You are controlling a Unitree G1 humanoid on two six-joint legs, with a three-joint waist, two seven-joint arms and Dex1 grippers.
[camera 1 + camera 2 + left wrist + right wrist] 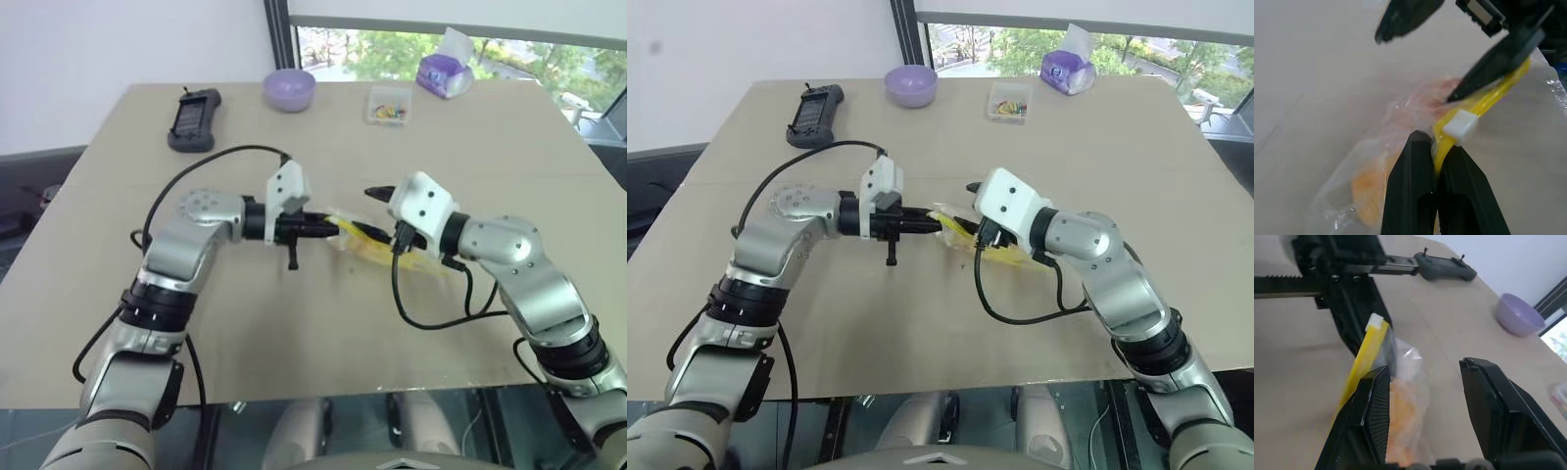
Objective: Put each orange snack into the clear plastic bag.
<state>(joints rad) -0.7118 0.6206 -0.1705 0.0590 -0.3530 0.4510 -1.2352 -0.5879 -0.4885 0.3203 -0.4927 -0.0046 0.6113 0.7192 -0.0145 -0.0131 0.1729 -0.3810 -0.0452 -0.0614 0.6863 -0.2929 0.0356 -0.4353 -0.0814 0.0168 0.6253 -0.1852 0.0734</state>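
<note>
The clear plastic bag (1400, 112) hangs just above the table's middle, between my two grippers. My left gripper (1437, 147) is shut on its yellow seal strip (1488, 95), right beside the white slider (1459, 126). Orange snack (1403, 426) shows through the plastic inside the bag; I cannot tell how many pieces there are. My right gripper (1425, 367) is open at the bag's other side. One of its fingers (1376, 406) lies against the strip and the other stands well apart. In the left eye view the bag (377, 245) sags below the right gripper (375, 213).
At the table's far edge stand a purple bowl (289, 88), a black controller (193, 119), a small clear box of colourful bits (389, 106) and a purple tissue pack (446, 73). Black cables loop from both wrists over the table.
</note>
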